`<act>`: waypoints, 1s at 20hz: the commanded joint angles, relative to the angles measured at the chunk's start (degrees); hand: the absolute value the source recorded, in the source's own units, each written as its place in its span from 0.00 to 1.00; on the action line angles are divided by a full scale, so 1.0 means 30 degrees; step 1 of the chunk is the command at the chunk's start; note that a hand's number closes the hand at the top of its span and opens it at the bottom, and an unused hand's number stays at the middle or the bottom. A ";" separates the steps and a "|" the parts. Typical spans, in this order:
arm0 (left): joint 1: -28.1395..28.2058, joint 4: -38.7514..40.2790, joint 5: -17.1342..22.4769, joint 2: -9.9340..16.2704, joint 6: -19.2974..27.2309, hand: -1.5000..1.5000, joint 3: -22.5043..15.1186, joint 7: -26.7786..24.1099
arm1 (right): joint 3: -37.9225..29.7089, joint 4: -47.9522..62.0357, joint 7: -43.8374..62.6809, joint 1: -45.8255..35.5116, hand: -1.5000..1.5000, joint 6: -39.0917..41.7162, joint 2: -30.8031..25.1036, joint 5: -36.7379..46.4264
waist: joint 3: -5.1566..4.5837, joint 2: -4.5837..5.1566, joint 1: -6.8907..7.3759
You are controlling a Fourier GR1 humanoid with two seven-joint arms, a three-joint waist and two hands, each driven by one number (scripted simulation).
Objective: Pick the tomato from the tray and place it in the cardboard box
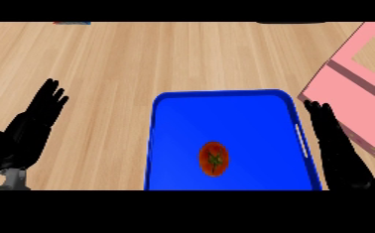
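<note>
A red tomato (pixel 214 158) with a green stem lies in the lower middle of the blue tray (pixel 227 113). At the right edge sits a pink box (pixel 344 86), only partly in view, its flaps open. My right hand (pixel 333 143) is just right of the tray's right rim, fingers straight and pointing away, open and holding nothing. My left hand (pixel 33 123) rests open at the far left, well away from the tray. Neither hand touches the tomato.
The wooden counter (pixel 147 58) stretches behind and left of the tray. A small coloured object (pixel 72 23) shows at the top left edge and a dark thing (pixel 289 22) at the top right edge.
</note>
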 commanded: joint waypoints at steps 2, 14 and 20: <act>0.0642 -0.0306 0.0291 0.0311 -0.0518 0.50 0.0429 -0.0138 | 0.0135 -0.1811 0.2814 0.1702 0.00 0.0027 -0.4011 0.4541 | -0.0102 -0.0034 -0.0066; 0.0118 -0.0121 0.0242 0.0162 -0.0589 0.50 0.0538 0.0214 | 0.3773 -0.7455 1.7120 0.1578 0.00 0.4916 -0.6917 1.3582 | -0.0125 0.0127 0.0349; -0.1018 0.0179 0.0014 0.0087 -0.0664 0.50 0.0549 0.0822 | 0.7029 -0.7506 2.4130 -0.2805 0.00 0.9269 -0.3171 1.3416 | -0.0070 0.0226 0.0660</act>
